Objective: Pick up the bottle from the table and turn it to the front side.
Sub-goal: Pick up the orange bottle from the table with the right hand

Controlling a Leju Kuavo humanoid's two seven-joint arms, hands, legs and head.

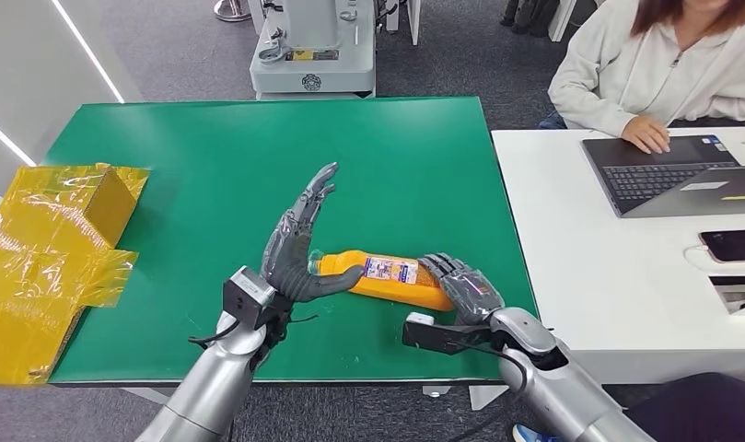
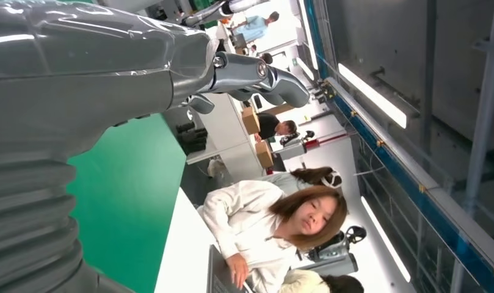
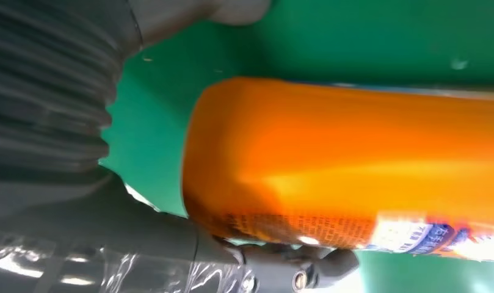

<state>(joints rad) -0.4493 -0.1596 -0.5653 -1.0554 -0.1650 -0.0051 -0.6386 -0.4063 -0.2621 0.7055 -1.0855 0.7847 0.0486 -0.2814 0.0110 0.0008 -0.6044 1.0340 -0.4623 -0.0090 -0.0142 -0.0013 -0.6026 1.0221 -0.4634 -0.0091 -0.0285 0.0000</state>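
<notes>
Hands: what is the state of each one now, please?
Left hand: open, its thumb clear of the bottle.
Right hand: holding the bottle's base.

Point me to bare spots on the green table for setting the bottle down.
Free: the far half of the green table, and the strip between the yellow wrapped box and the left hand. Crowded: near edge, where the right hand meets the orange bottle at its base.

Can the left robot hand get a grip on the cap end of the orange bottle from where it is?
Not without moving down. The left robot hand is high above the table, thumb clear of the bottle's neck, other fingers spread upward. The right robot hand holds the far end, so nothing blocks it.
</notes>
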